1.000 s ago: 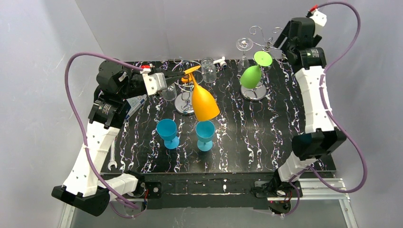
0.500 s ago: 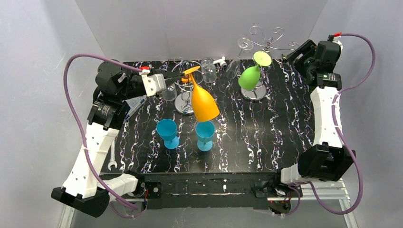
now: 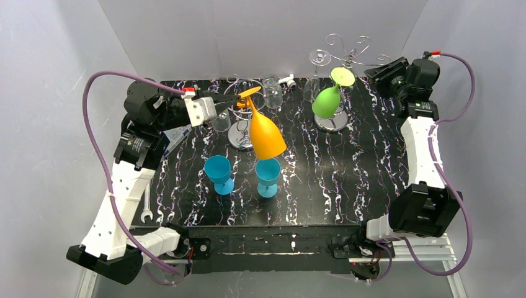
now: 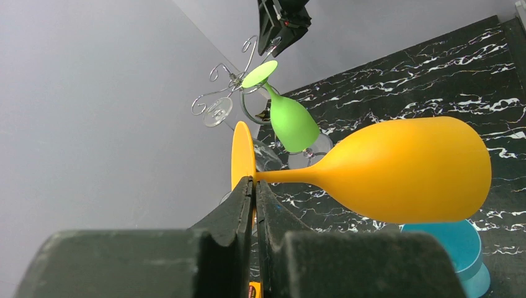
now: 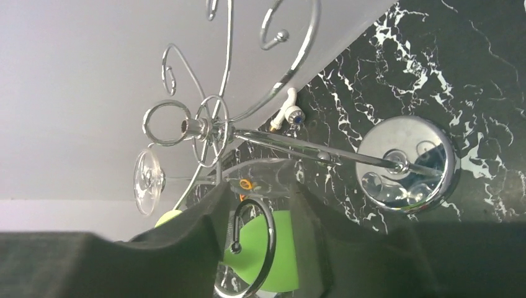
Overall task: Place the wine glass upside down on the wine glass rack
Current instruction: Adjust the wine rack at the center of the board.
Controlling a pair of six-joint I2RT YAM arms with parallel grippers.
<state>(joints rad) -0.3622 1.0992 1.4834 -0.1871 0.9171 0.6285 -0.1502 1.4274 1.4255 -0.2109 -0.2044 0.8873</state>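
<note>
Item: orange wine glass (image 3: pixel 267 133), carried clear of the counter (image 3: pixel 347 180), over its back-middle part, just in front of the shorter loop stand (image 3: pixel 241 133).
Left tool (image 4: pixel 254 186): pressed together, pinching the stem right at the foot of the orange wine glass.
Right tool (image 5: pixel 257 205): fingers spread part way, nothing pinched. A wire curl shows in the gap, and contact with it cannot be told.
Wine glass rack (image 3: pixel 335 122): stands at the back right of the counter, scroll arms spreading above its round base.
Rack load: 2 glasses hang bowl-down, a green glass (image 3: pixel 327 99) and a clear glass (image 5: pixel 147 182).
Long axis: foot up at the left tool, bowl slanting down and toward the near side, so the glass is roughly inverted but tilted.
Key relation: the rack lies to the right of the held glass and a little farther back, well apart from it.
Nearer arm: the right arm sits just beside the rack, while the left arm has the glass.
Judged need: a rightward carry to a free scroll arm.
</note>
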